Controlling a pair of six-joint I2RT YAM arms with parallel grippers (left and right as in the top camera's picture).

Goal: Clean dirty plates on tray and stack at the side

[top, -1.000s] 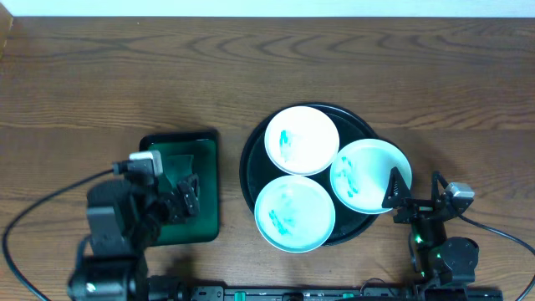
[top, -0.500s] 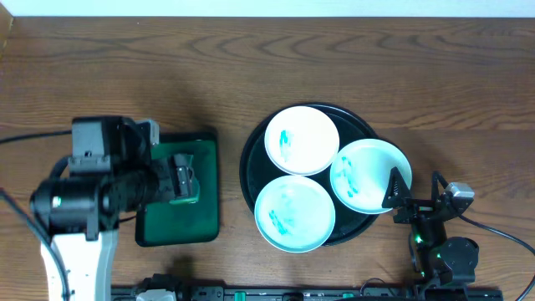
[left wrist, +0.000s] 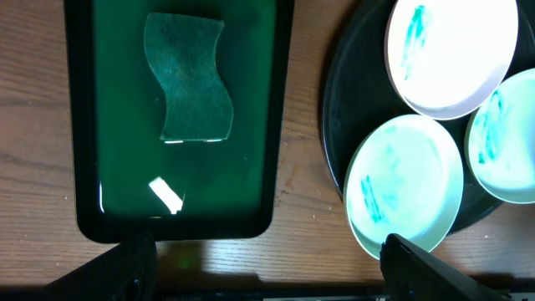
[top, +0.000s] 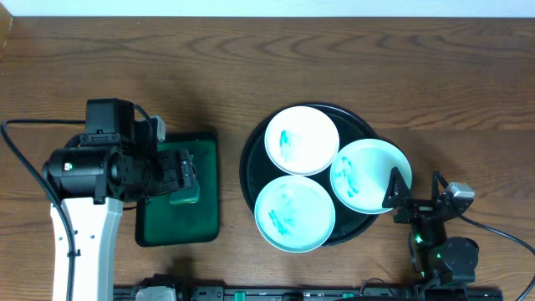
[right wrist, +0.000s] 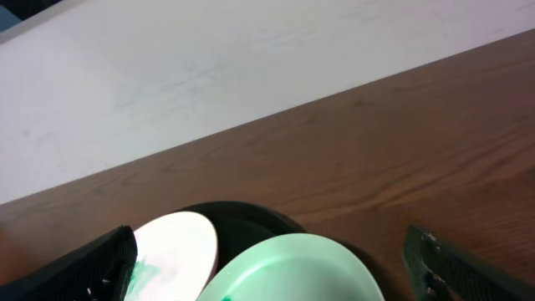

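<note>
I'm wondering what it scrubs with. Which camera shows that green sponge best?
The left wrist view: the sponge is in full view there, lying flat in the green tray. In the overhead view, the left arm hangs over the tray and hides part of it. The right wrist view misses it entirely.

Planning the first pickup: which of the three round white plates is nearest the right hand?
The white plate overhanging the glossy black round tray's right rim; the other two sit farther left.

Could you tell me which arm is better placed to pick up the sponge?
Left. The left gripper, open, hangs over the green tray holding the sponge; the right gripper sits beyond the black tray, far from it.
</note>
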